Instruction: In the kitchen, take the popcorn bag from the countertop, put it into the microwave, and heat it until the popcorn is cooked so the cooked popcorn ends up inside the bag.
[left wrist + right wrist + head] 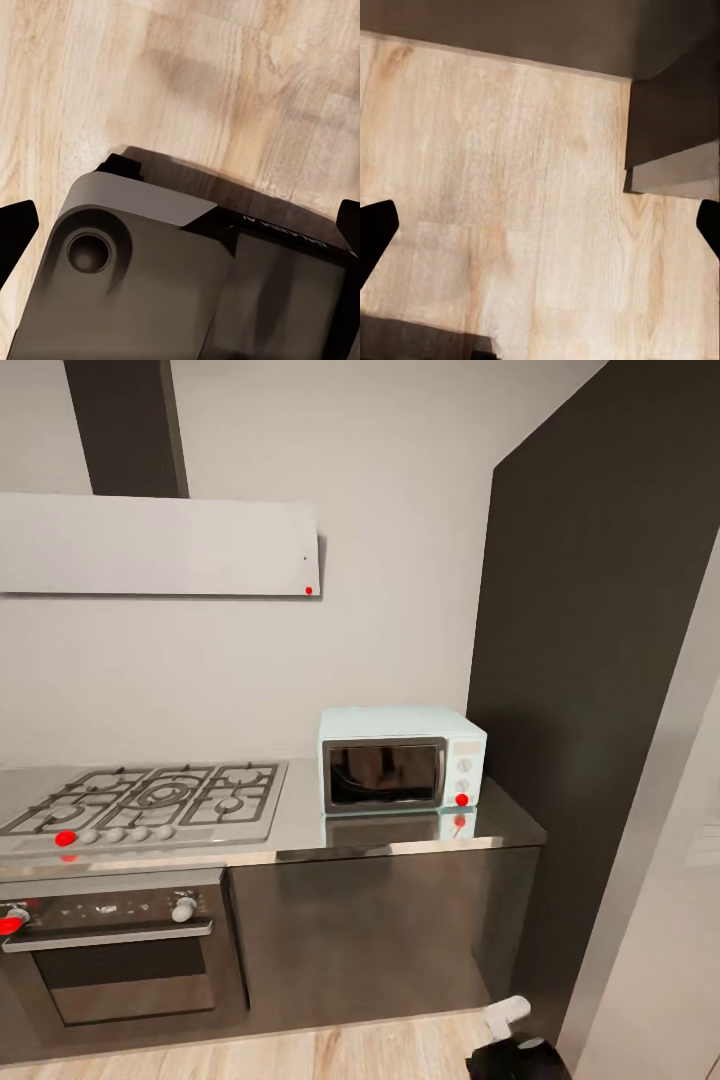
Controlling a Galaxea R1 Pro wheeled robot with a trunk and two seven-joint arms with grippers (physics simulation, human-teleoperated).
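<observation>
Your pale mint-blue boxy microwave (400, 758) sits shut on the smooth grey metallic countertop (400, 840) — no popcorn bag there. Both grippers hang spread and empty over wooden floor (510, 187) — scan the counter before reaching.

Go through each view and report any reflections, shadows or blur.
Head view: the countertop mirrors the microwave, and its dark door reflects the room; edges look soft. Left wrist view: the wooden floor grain is smeared, with a soft shadow beside the robot's base. Right wrist view: soft grain, dark shadow band along one edge.
</observation>
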